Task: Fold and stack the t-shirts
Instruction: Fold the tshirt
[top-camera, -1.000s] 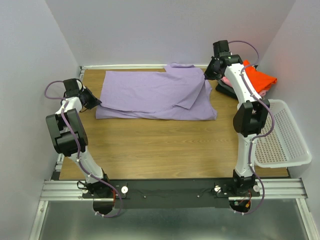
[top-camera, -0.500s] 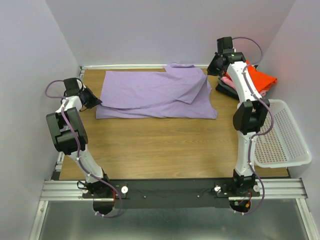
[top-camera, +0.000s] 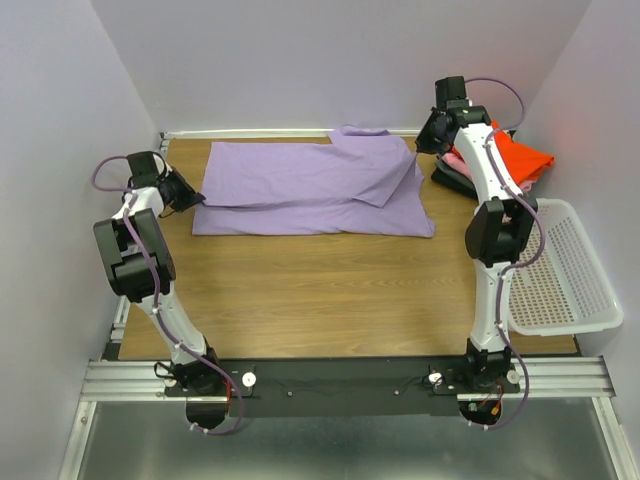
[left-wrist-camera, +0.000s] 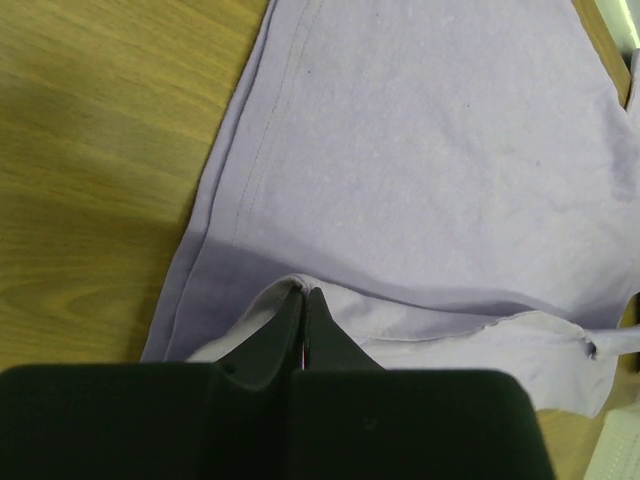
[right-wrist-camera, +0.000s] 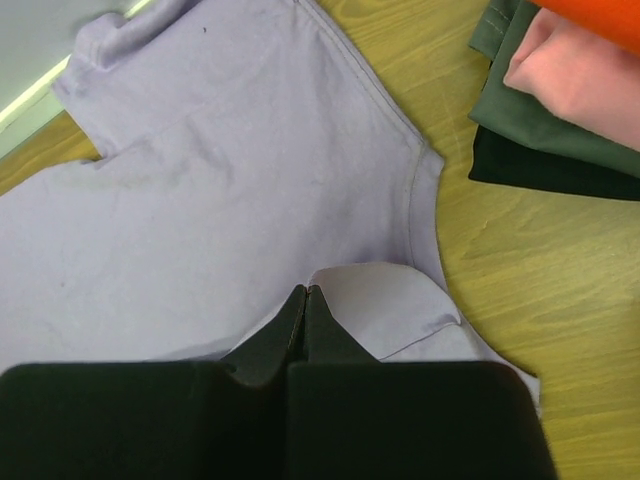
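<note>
My left gripper has its 2 fingers pinched on a raised fold at the left edge of the lavender t-shirt, which lies spread across the far part of the table; my right gripper hangs over the shirt's right sleeve, fingers pressed together on a raised fold of the cloth; near it, stacked, lie the orange-red shirt, pink shirt and dark grey shirt.

The top view looks down on the whole purple shirt from afar. The wrist views sit close over its left and right ends.
</note>
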